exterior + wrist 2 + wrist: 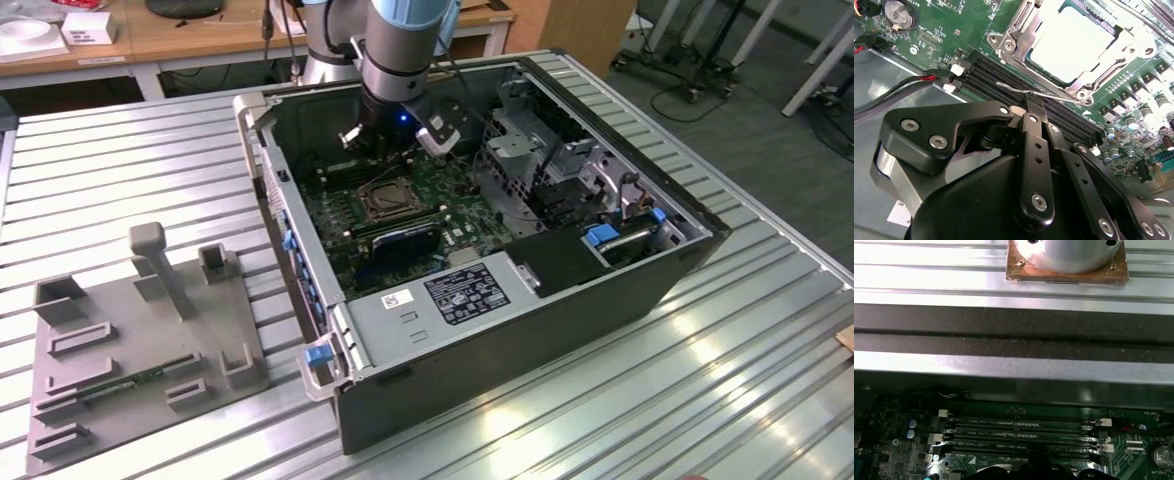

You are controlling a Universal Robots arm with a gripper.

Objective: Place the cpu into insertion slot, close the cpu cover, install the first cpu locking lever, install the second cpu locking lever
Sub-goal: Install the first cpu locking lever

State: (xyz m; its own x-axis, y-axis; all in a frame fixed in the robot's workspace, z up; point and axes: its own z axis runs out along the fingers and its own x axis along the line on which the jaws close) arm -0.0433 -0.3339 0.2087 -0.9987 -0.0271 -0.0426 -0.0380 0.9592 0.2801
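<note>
Open computer case (561,300) lying on the ribbed metal bench (747,380), with a grey holder tray (134,340) close beside it toward the exterior view's left. Inside the case, a green circuit board (447,215), a grey metal box (400,320) carrying a label toward the near end, and metal cages with blue clips toward the exterior view's right. Robot arm (400,50) reaching down into the case from above.

Long black memory slots (999,75) just beside the socket, lying between fingers and chip in the second wrist view. Red-and-black cable (909,85) and a coin battery (899,14) off to one side, apart from the fingers.

Gripper (1028,106) low over the board, black fingers pressed together, tips meeting a thin wire locking lever (1049,95) stretched along the socket's edge above the memory slots. Unclear: wire pinched or merely touched.

The cpu (1074,45): flat, pale silvery square, seated in the insertion slot (387,202) near the middle of the board. Around its top, the cpu cover (1016,35), a silvery metal frame lying flat, with screws at the corners and the chip's face bare through the window
</note>
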